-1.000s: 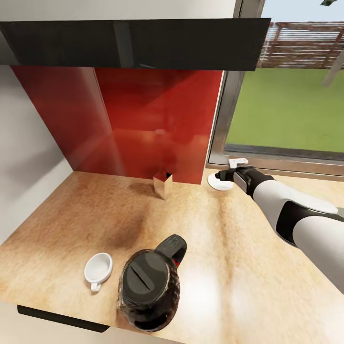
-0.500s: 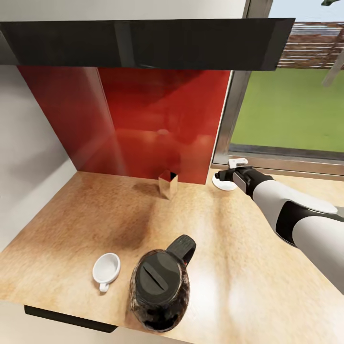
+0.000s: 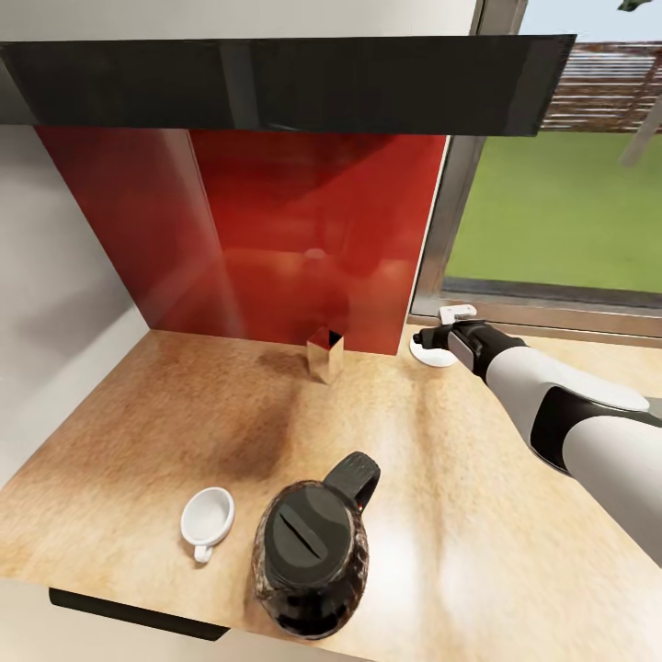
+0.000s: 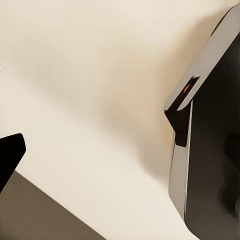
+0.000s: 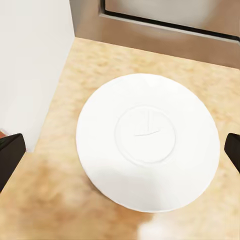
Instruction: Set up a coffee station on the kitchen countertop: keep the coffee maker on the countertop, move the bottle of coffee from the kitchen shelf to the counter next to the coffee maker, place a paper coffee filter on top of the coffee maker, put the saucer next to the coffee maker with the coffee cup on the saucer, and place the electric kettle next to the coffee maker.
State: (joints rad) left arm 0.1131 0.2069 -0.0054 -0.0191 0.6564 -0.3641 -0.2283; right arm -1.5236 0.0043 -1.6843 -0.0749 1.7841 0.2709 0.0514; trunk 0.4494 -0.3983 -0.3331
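Reaching across the kitchen countertop (image 3: 432,478), your right gripper (image 3: 428,339) sits at the back of the worktop, just over the saucer (image 3: 432,354), close beside the window frame (image 3: 450,230). Through the right wrist camera the saucer (image 5: 148,141) lies flat on the wood grain, and your two black fingertips (image 5: 10,155) stand spread wide, one on either side of the disc and clear of its rim, with nothing held between them.

You have the electric kettle (image 3: 313,556) upright near the front edge, its black lid facing the head camera and its loop handle (image 3: 354,478) pointing away from you, toward the back and slightly to the right. Just beside it on the left stands the coffee cup (image 3: 207,519), mouth up, its small handle pointing toward the counter's front edge. A small shiny square container (image 3: 325,355) stands at the foot of the red splashback (image 3: 276,230), and the black kitchen shelf (image 3: 276,83) runs overhead.

Your left wrist camera catches a pale surface, a dark slab-like object (image 4: 210,140) with a small orange mark, and one black fingertip (image 4: 9,155); you cannot tell how far that gripper is open.
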